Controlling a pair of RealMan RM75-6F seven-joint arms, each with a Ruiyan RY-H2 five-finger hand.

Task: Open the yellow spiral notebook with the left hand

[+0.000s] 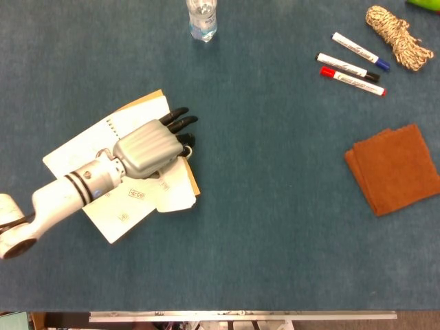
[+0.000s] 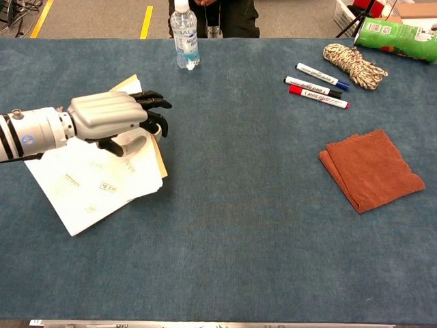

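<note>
The yellow spiral notebook (image 1: pixel 82 148) lies open at the left of the table, white pages facing up. Its yellow cover shows at the far corner (image 1: pixel 151 101) and as a thin strip on the right edge (image 2: pixel 161 158). My left hand (image 1: pixel 148 148) hovers low over the middle of the notebook, black fingers (image 1: pixel 180 124) pointing right past the spiral. A curled white leaf (image 2: pixel 134 140) sits between its thumb and fingers, so it seems to pinch the turned pages. In the chest view the same hand (image 2: pixel 109 116) covers the notebook's upper part. My right hand shows in neither view.
A water bottle (image 1: pixel 202 19) stands at the back centre. Three markers (image 1: pixel 350 69) and a rope bundle (image 1: pixel 399 34) lie at the back right, with a green can (image 2: pixel 396 34) behind them. A folded brown cloth (image 1: pixel 395 168) lies at the right.
</note>
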